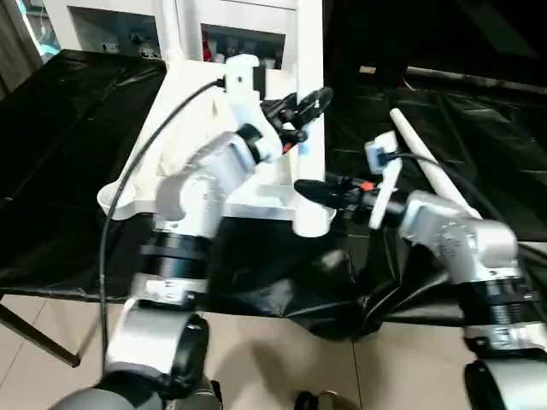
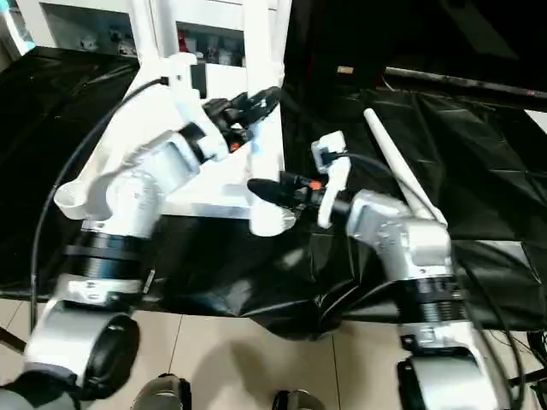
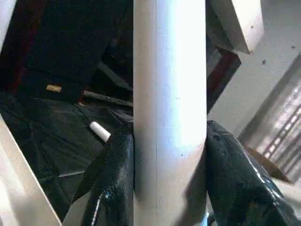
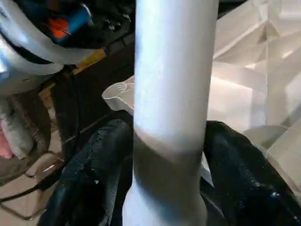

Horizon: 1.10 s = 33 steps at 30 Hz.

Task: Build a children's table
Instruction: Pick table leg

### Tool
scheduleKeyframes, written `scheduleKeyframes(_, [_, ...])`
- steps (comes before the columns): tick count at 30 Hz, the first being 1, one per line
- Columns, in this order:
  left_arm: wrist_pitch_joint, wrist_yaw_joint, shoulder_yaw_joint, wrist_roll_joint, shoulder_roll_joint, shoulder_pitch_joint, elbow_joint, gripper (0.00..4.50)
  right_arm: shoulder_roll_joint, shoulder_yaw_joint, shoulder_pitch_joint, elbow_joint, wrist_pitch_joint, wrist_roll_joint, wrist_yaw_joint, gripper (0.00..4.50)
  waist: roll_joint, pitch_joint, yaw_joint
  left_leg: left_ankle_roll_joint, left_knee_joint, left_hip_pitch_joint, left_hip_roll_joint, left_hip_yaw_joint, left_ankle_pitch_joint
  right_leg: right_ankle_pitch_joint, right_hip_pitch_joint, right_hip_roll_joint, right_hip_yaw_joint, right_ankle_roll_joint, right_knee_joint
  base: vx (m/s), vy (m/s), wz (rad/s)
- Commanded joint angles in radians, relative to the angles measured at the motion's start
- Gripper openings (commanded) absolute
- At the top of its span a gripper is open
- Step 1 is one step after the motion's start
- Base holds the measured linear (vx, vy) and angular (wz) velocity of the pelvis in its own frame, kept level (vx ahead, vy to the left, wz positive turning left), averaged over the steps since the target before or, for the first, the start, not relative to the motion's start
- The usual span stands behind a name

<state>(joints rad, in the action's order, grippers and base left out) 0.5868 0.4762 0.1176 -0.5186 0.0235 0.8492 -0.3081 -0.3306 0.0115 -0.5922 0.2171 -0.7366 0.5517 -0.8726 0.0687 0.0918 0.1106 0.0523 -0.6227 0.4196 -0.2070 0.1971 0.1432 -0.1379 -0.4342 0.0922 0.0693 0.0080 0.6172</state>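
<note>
White tube leg [image 1: 309, 128] is above the tabletop [image 1: 205, 184] corner socket, pinched by left gripper [image 3: 169, 174] and right gripper [image 4: 164, 183]; next, press down firmly.

The two head views looked forward and down over both forearms, sharing the tabletop [image 1: 197, 162]. Each wrist view sat very near the upright leg [image 3: 169, 94].

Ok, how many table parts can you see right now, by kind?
Tabletop: 1
Upright legs: 3, the held leg, gripped by the left gripper and the right gripper, and the two far legs
Legs lying flat: 1, the loose leg on the black cloth
Total: 5 parts
</note>
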Motion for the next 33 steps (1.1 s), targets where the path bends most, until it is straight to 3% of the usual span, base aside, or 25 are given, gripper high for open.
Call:
scheduleKeyframes(1, [0.037, 0.067, -0.027, -0.035, 0.011, 0.011, 0.048, 1.80, -0.037, 0.014, -0.012, -0.031, -0.048, 0.036, -0.052, 2.89, 0.002, -0.104, -0.001, 0.028, 0.072, -0.038, -0.020, -0.014, 0.246, -0.336, 0.059, 0.047, -0.031, -0.139, -0.078, 0.000, 0.000, 0.00])
scheduleKeyframes(4, [0.066, 0.121, -0.036, -0.067, 0.033, 0.022, 0.054, 1.80, -0.089, -0.004, -0.013, -0.037, -0.095, 0.060, -0.135, 2.89, 0.006, -0.104, 0.003, 0.021, 0.070, -0.039, -0.021, -0.012, 0.233, -0.314, 0.057, 0.047, -0.031, -0.155, -0.074, 0.000, 0.000, 0.00])
scheduleKeyframes(10, [0.112, 0.167, -0.027, -0.108, 0.040, 0.040, 0.055, 1.80, -0.126, -0.026, -0.019, -0.030, -0.111, 0.072, -0.203, 2.89, 0.011, -0.104, 0.002, 0.021, 0.068, -0.035, -0.020, -0.011, 0.224, -0.327, 0.061, 0.049, -0.031, -0.154, -0.075, 0.000, 0.000, 0.00])
scheduleKeyframes(14, [0.169, 0.207, -0.034, -0.145, 0.046, 0.033, 0.078, 1.80, -0.137, -0.040, -0.025, -0.021, -0.112, 0.064, -0.224, 2.89, 0.014, -0.102, 0.003, 0.021, 0.067, -0.035, -0.021, -0.012, 0.224, -0.363, 0.057, 0.051, -0.030, -0.149, -0.077, 0.000, 0.000, 0.00])
scheduleKeyframes(33, [0.219, 0.238, -0.049, -0.174, 0.048, 0.034, 0.088, 1.80, -0.143, -0.082, -0.037, -0.008, -0.102, 0.046, -0.270, 2.89, 0.018, -0.103, 0.001, 0.027, 0.067, -0.034, -0.020, -0.013, 0.230, -0.406, 0.055, 0.050, -0.029, -0.117, -0.083, 0.000, 0.000, 0.00])
